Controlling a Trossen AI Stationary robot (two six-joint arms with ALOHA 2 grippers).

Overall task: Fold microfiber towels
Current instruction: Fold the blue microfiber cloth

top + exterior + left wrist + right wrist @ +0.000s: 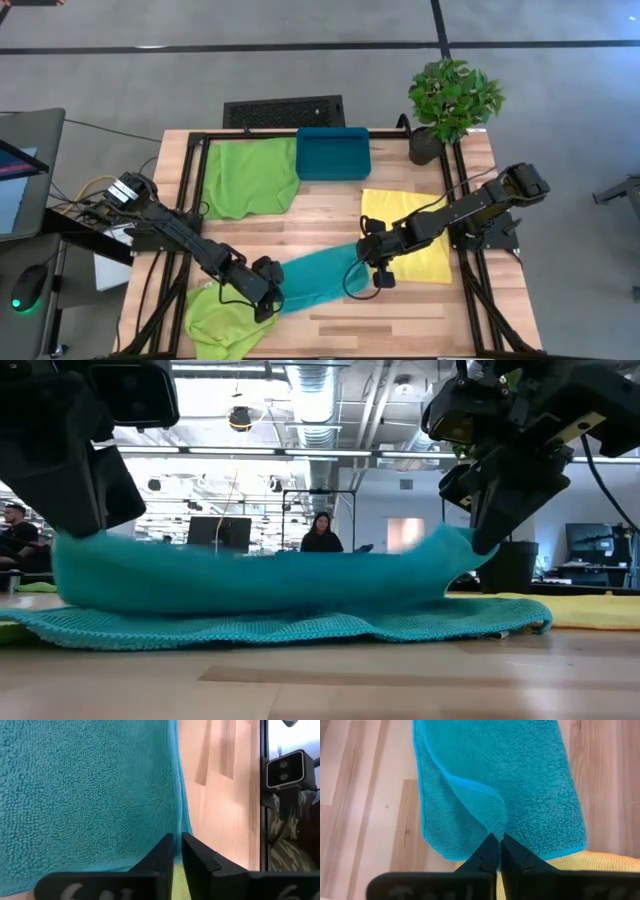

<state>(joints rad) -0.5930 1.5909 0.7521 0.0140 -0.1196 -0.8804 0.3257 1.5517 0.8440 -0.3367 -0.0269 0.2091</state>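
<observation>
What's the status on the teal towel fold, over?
Left hand and right hand each shut on an edge of the teal towel. Towel lifted mid-fold, lower layer on the table. Green towel and yellow towel lie under its ends.

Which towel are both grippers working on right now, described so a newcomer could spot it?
On the wooden table, look at the near-centre strip between the two arms. The teal towel lies stretched there, its left end pinched by the left gripper and its right end by the right gripper. It is the only teal cloth: its neighbours are a lime green towel and a yellow towel.
</observation>
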